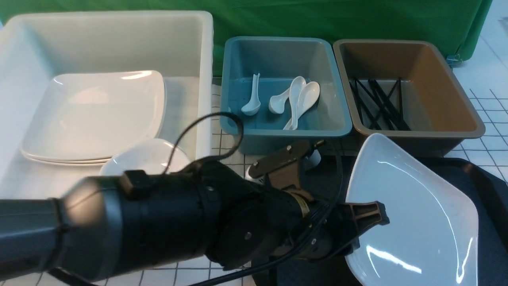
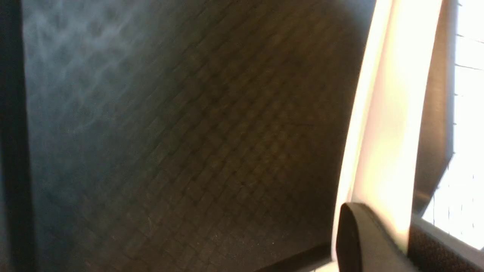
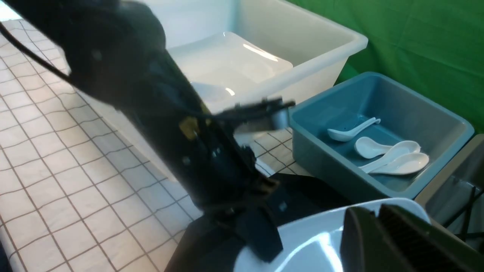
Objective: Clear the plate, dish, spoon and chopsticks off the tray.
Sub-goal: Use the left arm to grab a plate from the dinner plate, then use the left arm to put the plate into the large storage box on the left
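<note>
The black tray (image 1: 490, 190) is taken as the landmark. Over it the white square plate (image 1: 416, 222) is held tilted, with its far corner raised above the tray's far edge. The left claw (image 1: 373, 220) is clamped on the plate's rim over the tray's left side. The right claw (image 3: 380, 241) is closed on another part of the rim, toward the tray's near side.

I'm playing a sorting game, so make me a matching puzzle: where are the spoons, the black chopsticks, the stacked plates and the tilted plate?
1 spoons
2 chopsticks
3 stacked plates
4 tilted plate

A in the brown bin
B gripped by the left tool
C in the blue bin
D in the white tub

Pairs: 1-C, 2-A, 3-D, 4-B.
</note>
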You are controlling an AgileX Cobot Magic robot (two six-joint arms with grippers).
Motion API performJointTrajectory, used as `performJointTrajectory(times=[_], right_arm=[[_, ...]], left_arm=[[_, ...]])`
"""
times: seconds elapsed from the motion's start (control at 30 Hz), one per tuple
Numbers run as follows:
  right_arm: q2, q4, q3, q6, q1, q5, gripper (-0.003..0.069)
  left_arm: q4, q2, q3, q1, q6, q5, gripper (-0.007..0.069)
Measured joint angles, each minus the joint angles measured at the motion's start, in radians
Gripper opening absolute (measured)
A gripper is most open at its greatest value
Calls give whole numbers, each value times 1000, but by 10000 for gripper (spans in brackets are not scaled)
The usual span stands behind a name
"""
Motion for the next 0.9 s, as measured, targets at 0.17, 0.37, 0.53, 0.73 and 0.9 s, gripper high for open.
performJointTrajectory(times=[0.17,0.37,0.53,0.73,0.9], right_arm=[[0,0,0,0,0,-2,71],[0,0,0,1,0,-7,72],[0,0,0,1,0,-7,72],[0,0,0,1,0,-7,72],[0,0,0,1,0,-7,78]], left_arm=[[34,-121,10,67,24,77,18],[40,-291,10,222,83,91,20],[37,-448,10,465,144,145,20],[-55,-550,10,920,361,236,20],[-431,-492,10,1301,736,302,20]])
